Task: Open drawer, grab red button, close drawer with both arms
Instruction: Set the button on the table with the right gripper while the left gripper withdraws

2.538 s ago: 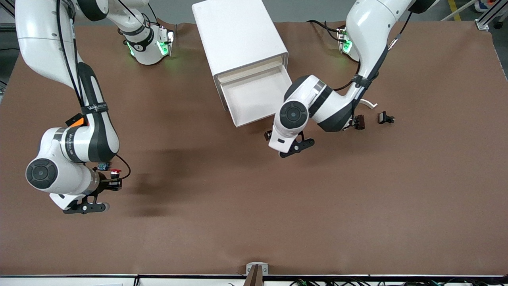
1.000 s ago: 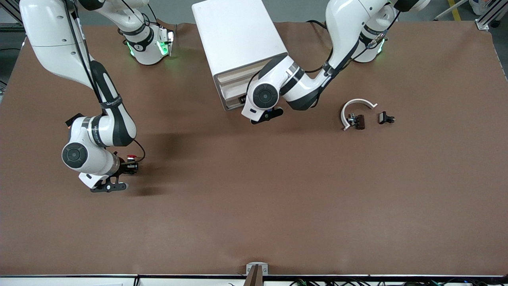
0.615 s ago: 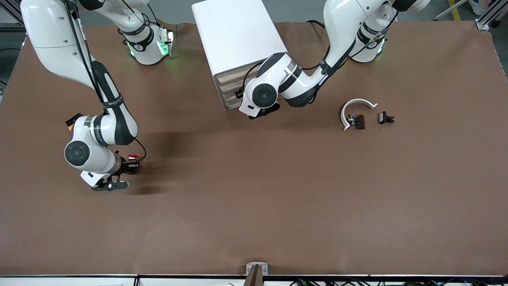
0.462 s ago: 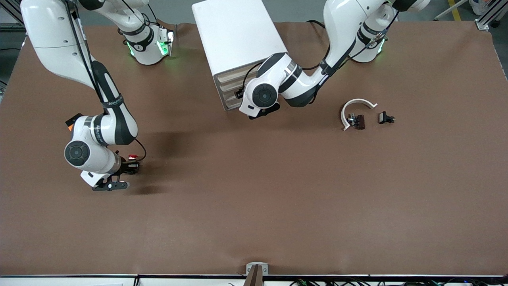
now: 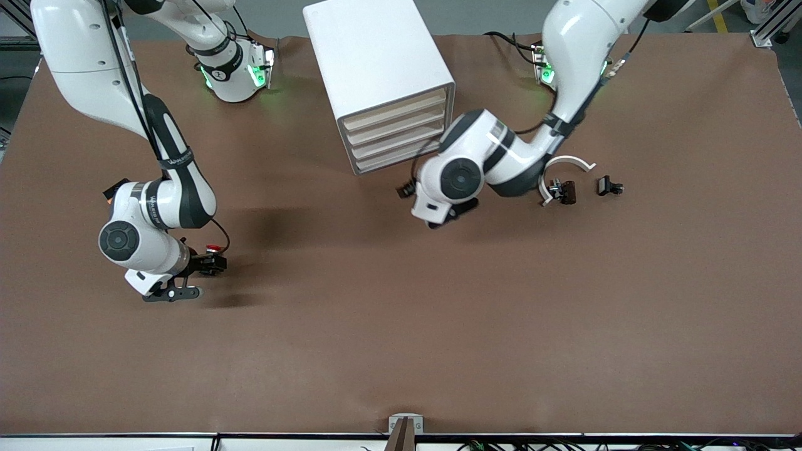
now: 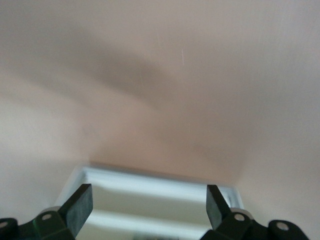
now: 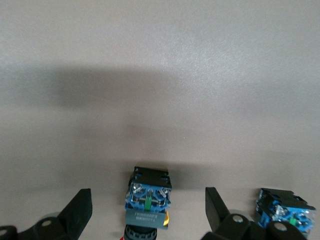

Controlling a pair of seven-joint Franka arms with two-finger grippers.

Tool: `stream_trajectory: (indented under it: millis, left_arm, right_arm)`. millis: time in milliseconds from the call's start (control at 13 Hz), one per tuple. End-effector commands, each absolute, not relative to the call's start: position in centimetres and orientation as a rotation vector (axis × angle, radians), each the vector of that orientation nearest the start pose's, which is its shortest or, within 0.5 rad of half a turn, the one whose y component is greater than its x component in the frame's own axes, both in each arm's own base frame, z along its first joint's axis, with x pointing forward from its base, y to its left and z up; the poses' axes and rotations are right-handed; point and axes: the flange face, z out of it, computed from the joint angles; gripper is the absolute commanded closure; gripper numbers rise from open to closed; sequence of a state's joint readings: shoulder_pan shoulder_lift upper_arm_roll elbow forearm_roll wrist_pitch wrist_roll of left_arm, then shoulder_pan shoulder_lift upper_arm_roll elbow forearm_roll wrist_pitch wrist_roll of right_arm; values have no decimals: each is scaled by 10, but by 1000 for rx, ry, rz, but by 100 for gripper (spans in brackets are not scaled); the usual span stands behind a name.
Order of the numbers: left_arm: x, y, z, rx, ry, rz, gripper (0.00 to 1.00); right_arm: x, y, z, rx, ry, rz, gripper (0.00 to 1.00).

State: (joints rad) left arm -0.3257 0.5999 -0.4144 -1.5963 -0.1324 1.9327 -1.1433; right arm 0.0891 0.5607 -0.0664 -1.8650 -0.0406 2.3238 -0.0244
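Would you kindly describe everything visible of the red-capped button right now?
The button is small, with a round red cap, a black body and a blue base that carries a green centre tab and a printed label. It lies on the brown table, toward the right arm's end, between the open fingers of the right gripper, which do not press it. A second blue-based button sits close beside it.

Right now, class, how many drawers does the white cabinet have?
4 drawers, stacked one above another in the front of the cabinet, all shut; none looks hidden.
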Motion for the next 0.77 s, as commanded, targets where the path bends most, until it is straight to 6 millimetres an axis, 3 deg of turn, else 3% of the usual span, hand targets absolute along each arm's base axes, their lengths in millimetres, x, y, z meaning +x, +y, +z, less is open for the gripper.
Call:
stream_trajectory:
  millis: [0,231,462,692]
  left_arm:
    - [545,-383,324,-3000,-745,401,0]
    - [590,-323,365,-2974,-815,188,0]
    - [636,-259,405,-2977,-1001,109,0]
    - [662,-188,443,-2955,-1161,17,0]
  right_arm:
    - [640,19,254,-3176,-96,276,0]
    - [659,21,311,-3143,-68,388,0]
    - [681,18,381,-3152,-56,297,0]
    - [675,14,457,-3158,-44,133,0]
